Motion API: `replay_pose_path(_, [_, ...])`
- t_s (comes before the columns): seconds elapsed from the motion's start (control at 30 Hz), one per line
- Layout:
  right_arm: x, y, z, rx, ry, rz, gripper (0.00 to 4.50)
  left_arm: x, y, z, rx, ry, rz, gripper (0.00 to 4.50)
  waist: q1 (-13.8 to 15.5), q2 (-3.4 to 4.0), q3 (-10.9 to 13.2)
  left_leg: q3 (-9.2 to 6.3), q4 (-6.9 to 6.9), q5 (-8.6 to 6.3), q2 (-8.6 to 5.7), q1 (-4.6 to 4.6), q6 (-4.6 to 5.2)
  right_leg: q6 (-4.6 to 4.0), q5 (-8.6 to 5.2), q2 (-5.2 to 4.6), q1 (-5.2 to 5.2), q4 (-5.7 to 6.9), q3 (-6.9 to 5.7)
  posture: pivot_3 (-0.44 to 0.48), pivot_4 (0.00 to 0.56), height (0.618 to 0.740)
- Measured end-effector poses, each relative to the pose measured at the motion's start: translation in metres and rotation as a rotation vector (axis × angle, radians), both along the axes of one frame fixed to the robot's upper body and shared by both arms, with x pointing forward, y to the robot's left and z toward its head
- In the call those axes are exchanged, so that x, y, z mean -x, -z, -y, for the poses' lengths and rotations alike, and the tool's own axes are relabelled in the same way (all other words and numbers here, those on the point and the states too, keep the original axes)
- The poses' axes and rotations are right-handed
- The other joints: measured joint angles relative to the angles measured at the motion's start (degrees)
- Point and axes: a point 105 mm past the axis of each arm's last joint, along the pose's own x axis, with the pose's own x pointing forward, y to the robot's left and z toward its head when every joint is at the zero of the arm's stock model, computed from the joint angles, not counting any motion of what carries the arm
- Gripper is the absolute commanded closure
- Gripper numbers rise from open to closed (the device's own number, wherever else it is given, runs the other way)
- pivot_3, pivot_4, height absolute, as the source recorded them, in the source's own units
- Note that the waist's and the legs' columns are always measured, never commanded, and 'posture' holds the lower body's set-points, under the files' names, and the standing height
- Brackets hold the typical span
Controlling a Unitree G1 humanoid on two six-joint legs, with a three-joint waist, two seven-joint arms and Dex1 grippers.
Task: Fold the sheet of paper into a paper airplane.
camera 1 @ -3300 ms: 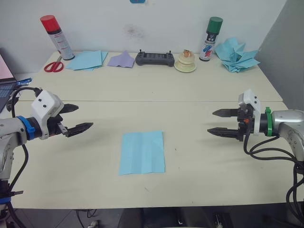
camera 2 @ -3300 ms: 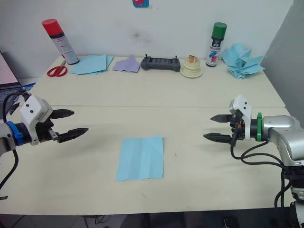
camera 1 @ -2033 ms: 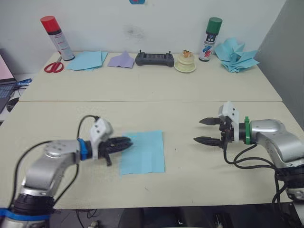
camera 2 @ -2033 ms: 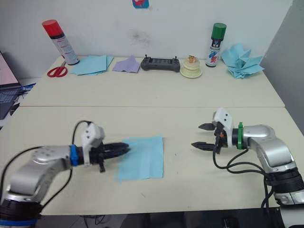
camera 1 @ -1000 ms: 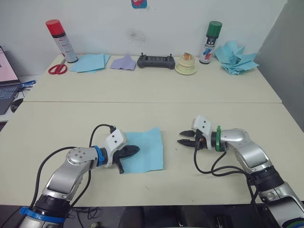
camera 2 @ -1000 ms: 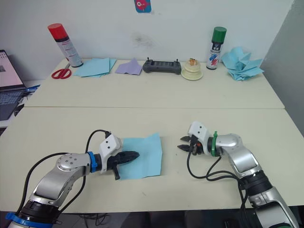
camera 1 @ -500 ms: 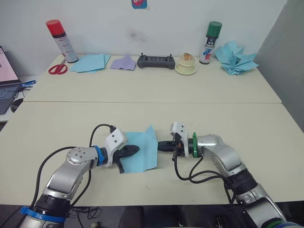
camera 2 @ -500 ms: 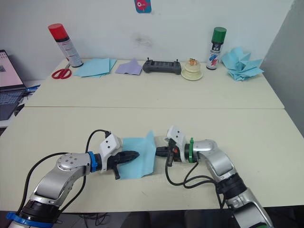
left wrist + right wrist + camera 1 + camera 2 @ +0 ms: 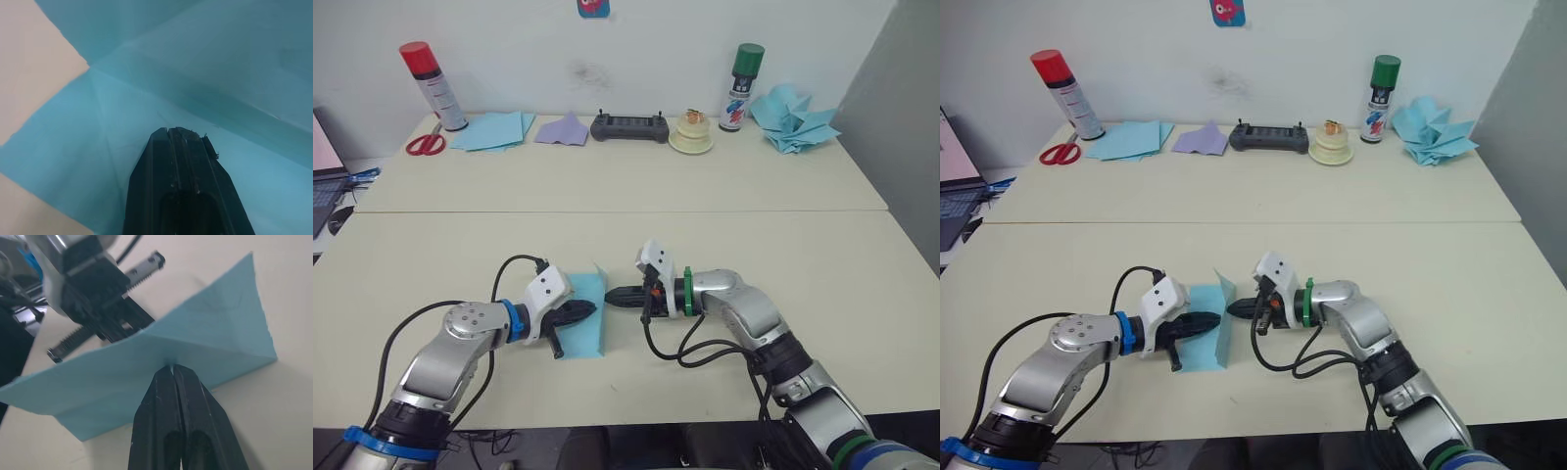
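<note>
sheet of paper (image 9: 1203,338)'s right half now upright

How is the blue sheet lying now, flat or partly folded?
Partly folded: the sheet of paper's right half stands up from the table, pushed by the shut right claw, while the shut left claw pins the flat half.

A thin light-blue sheet of paper (image 9: 1202,337) is lying near the front of the pale counter (image 9: 1449,264), its left part resting flat while its right part is standing lifted along a crease, forming an upright flap with one corner pointing upward.
</note>
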Motion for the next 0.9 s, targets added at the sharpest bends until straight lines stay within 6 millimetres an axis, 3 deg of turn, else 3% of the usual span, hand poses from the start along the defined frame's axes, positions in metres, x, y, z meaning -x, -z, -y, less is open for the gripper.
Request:
replay_pose_path(0.1, [-0.004,0.007,-0.003,0.018,0.003,0.007,4.47,0.0,-0.003,-0.009,-0.036,-0.025,-0.015,4.5,-0.65,0.01,0.0,0.0,-0.05,-0.01,0.01,0.05,0.01,-0.09,-0.06,0.03,0.0,0.02,0.03,0.0,0.15,0.74])
replay_pose_path(0.5, [0.0,0.002,-0.019,-0.029,-0.047,0.005,4.47,0.0,-0.001,-0.008,-0.008,-0.044,-0.028,4.5,-1.12,0.02,-0.01,-0.08,-0.04,-0.01,0.01,0.05,0.01,-0.09,-0.06,0.03,0.04,0.02,-0.01,0.0,0.15,0.74])
replay_pose_path(0.73, [-0.007,0.02,-0.022,0.078,-0.037,0.091,4.47,0.001,0.0,-0.009,-0.001,-0.045,-0.018,4.5,-1.19,0.02,-0.02,-0.06,-0.05,-0.01,0.01,0.07,0.01,-0.08,-0.07,0.04,0.04,0.02,0.02,0.0,0.15,0.74])
replay_pose_path(0.9, [-0.011,0.021,-0.028,0.127,-0.066,0.181,4.47,0.0,0.0,-0.013,0.0,-0.049,-0.009,4.5,-1.23,0.03,-0.02,-0.05,-0.09,-0.01,0.02,0.3,0.01,-0.09,-0.07,0.06,0.17,0.03,0.06,0.0,0.15,0.74])
